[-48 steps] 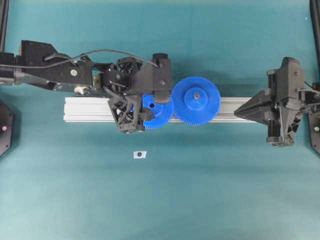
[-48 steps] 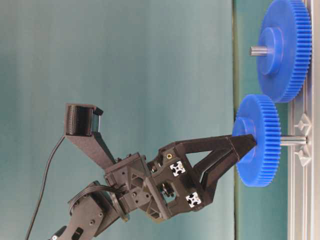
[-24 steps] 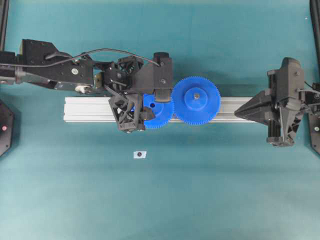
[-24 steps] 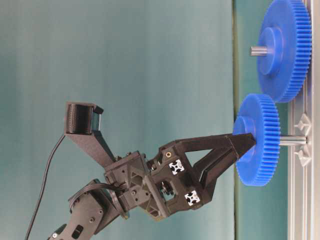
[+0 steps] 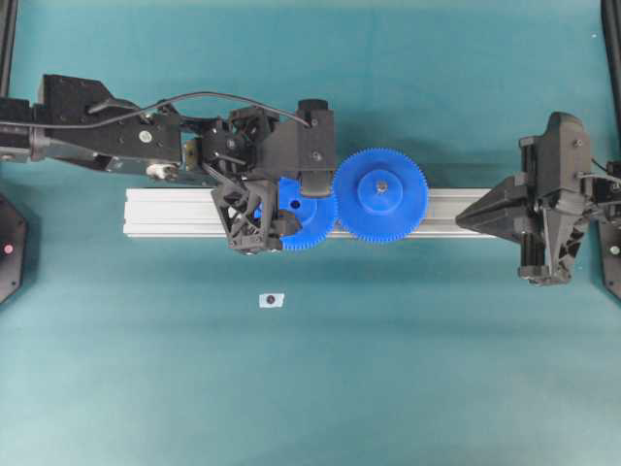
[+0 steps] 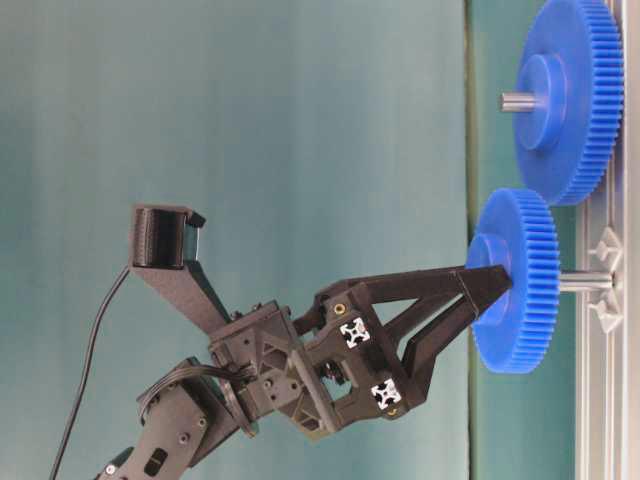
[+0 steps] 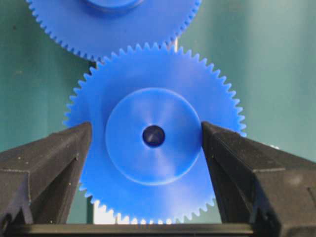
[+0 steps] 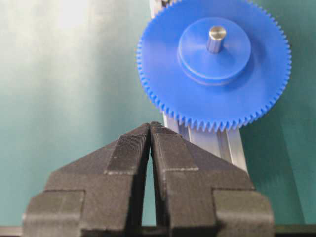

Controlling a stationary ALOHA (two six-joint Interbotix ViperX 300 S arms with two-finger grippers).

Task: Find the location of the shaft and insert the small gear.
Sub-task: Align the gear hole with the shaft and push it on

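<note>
The small gear [image 5: 312, 221], a blue toothed disc with a raised hub, sits on the shaft [image 6: 586, 282], a thin grey pin rising from the aluminium rail [image 5: 165, 212]. Its teeth do not mesh with the larger blue gear [image 5: 379, 194]. My left gripper [image 7: 146, 136] is open and straddles the hub of the small gear [image 7: 148, 163], with a gap showing on the left side. In the table-level view the left gripper [image 6: 478, 298] has its fingers spread beside the hub. My right gripper [image 8: 150, 129] is shut on nothing, hovering over the rail's right end.
The larger gear [image 8: 215, 64] sits on its own steel pin just past the right gripper's tips. A small white tag with a dark hole [image 5: 271, 300] lies on the teal mat in front of the rail. Black frame posts stand at the far corners.
The left jaws have spread wider and let go of the small gear's hub. The gear stays on the shaft. The right arm has not moved.
</note>
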